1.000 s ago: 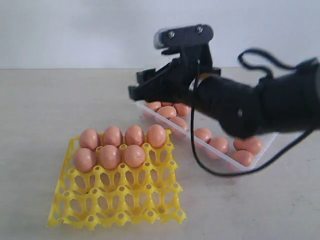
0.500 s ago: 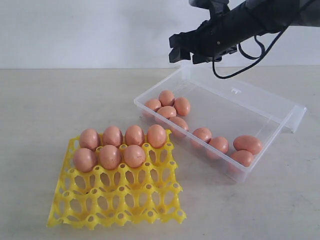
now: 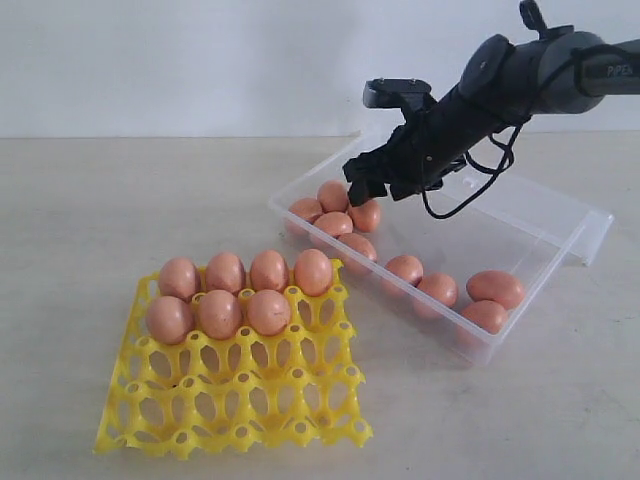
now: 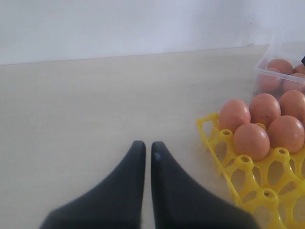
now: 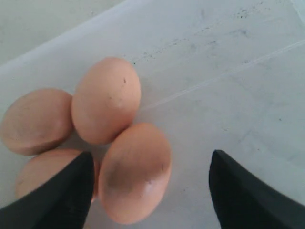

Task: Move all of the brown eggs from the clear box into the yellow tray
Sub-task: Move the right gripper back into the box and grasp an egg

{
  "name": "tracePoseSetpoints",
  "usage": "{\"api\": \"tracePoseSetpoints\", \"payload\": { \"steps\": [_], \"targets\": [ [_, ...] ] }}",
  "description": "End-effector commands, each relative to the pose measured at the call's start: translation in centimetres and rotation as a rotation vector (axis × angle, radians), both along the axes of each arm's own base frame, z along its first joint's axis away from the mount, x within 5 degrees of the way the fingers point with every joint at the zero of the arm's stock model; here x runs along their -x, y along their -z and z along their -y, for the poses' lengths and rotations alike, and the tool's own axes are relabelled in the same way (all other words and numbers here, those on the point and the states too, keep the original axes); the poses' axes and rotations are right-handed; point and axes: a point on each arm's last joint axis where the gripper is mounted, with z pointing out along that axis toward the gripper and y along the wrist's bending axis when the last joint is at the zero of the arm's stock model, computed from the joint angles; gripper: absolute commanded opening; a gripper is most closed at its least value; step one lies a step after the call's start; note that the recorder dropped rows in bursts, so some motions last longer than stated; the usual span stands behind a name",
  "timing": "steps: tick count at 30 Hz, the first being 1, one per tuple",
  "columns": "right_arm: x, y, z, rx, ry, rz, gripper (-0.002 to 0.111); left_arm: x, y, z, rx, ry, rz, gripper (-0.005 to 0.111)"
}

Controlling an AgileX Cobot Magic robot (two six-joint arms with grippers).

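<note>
Seven eggs (image 3: pixel 225 272) are seated in the two back rows of the tray (image 3: pixel 240 412); nine more are held in the box (image 3: pixel 545 215), behind and right.

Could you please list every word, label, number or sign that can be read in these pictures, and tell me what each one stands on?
"PiPE…": light lettering on the right arm, at the edge of the exterior view; small, blurred and cut off, so this reading is uncertain.
Nothing else: no text shows on the brown eggs, the yellow tray or the clear box in any view.
</note>
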Motion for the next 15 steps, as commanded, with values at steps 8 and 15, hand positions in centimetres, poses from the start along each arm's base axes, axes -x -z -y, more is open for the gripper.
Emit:
{"api": "tracePoseSetpoints", "payload": {
  "steps": [8, 15],
  "targets": [
    [-0.5, 2.8, 0.3, 0.017, 0.026, -0.029, 0.06, 0.0, 0.1, 0.0, -0.003, 0.004, 0.003, 0.004],
    [-0.6, 3.0, 0.4, 0.02, 0.026, -0.025, 0.016, 0.0, 0.1, 0.0, -0.003, 0.004, 0.003, 0.004]
  ]
}}
